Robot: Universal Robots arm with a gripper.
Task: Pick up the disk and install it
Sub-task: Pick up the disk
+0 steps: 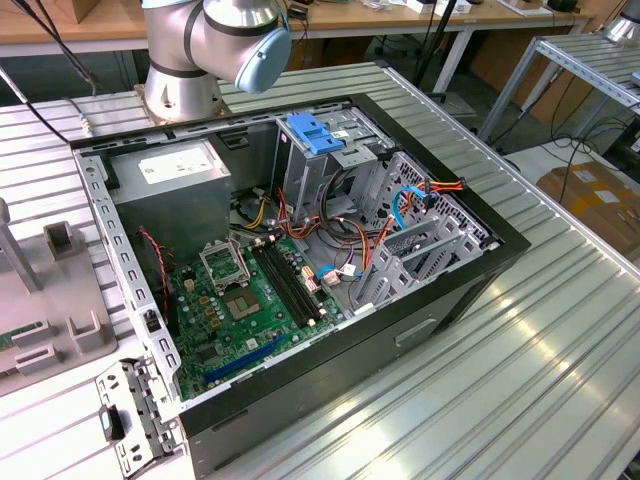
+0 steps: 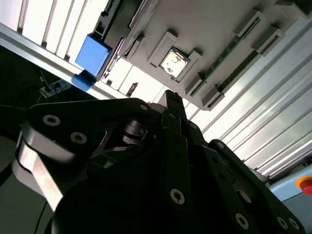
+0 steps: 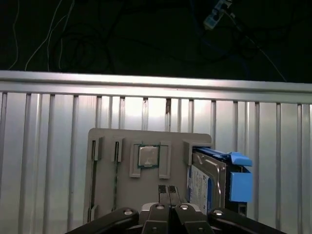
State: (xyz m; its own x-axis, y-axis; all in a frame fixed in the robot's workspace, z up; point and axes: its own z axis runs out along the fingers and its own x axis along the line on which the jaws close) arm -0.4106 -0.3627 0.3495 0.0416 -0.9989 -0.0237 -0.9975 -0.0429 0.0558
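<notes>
Exterior view. You see the open computer case [image 1: 320, 385] lying on the ribbed metal table [image 1: 560, 330]. Inside it, the power-supply box [image 1: 170, 185] sits at the corner nearest the arm's base [image 1: 180, 85]. The motherboard [image 1: 240, 300] lies below it. The metal drive cage [image 1: 360, 150], topped by a light-blue latch [image 1: 315, 133], stands against the far wall.

First wrist view. You look along the gripper [image 3: 167, 190], whose two slim fingers lie together with nothing between them. Beyond them a grey tray [image 3: 141, 192] rests on the table, near its edge. The disk [image 3: 214, 183] stands on its long edge in the slot at one end of that tray. Its white label faces the tray's middle and its blue carrier rails face outward. A processor chip [image 3: 147, 156] lies in the centre pocket. The gripper is apart from the disk and lines up between chip and disk.

Second wrist view. You see the gripper [image 2: 173, 100] from behind its dark linkages, tip pointing toward the tray [image 2: 219, 29]. The chip [image 2: 173, 62] lies just past the tip. The disk [image 2: 92, 52] shows as a blue block at the tray's end, well aside from the fingers.
</notes>
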